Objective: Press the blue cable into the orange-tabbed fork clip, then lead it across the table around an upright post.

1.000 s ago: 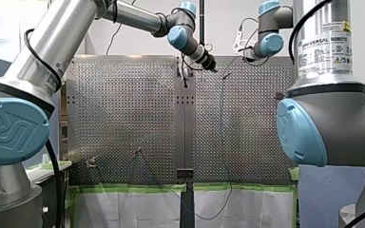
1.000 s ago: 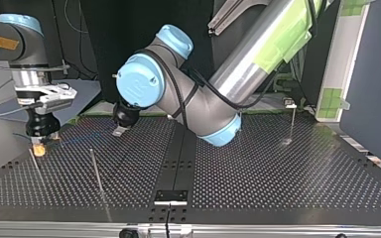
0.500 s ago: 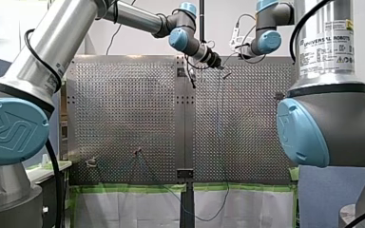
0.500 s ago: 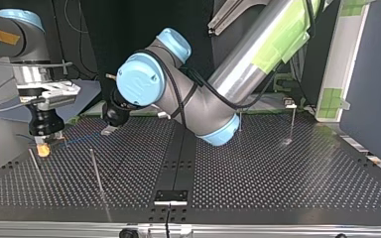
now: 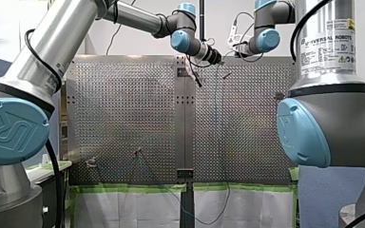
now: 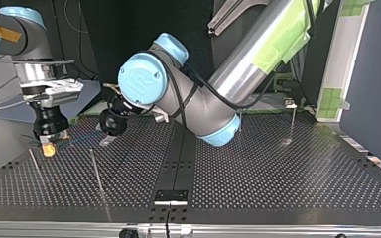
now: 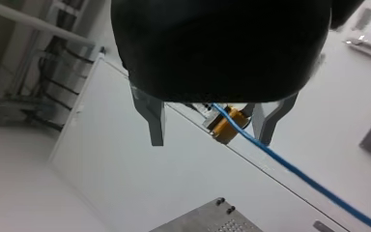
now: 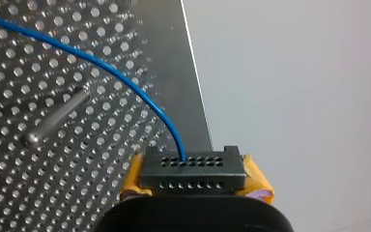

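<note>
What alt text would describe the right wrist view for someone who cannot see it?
A blue cable arcs from the right end effector, clamped between its yellow pads, out over the perforated table and past a slim metal post.

- My right gripper (image 6: 48,148), yellow pads, low over perforated table (image 6: 278,178).
- Blue cable (image 6: 82,140) runs from it toward my left gripper (image 6: 107,141).
- Upright post (image 6: 97,173) between both grippers, nearer the camera, touching neither.

Perforated metal table (image 8: 9,162), glossy blue cable (image 8: 178,145), smooth metal post (image 8: 58,117)
</note>
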### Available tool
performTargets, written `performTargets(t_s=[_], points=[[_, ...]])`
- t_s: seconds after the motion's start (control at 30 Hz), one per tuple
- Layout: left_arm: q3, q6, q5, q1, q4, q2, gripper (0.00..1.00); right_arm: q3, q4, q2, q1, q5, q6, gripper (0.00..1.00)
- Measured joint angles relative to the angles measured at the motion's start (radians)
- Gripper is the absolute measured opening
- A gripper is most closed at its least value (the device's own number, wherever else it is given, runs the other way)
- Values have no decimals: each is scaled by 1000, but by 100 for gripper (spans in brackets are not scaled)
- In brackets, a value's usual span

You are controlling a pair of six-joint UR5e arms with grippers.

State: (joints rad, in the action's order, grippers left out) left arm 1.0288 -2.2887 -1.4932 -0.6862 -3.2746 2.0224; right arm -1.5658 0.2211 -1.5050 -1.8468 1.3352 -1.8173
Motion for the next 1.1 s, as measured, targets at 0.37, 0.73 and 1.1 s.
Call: performTargets(t_s=[0.37, 0.73, 1.1], points=[[-1, -94, -67, 2, 60, 36, 88, 0, 0, -10, -17, -20, -2, 0], [-1, -124, -169, 14, 83, 37, 29, 0, 0, -14, -25, -22, -2, 0], [-1, -15, -281, 17, 55, 32, 0, -1, 0, -15, -28, -17, -12, 0]])
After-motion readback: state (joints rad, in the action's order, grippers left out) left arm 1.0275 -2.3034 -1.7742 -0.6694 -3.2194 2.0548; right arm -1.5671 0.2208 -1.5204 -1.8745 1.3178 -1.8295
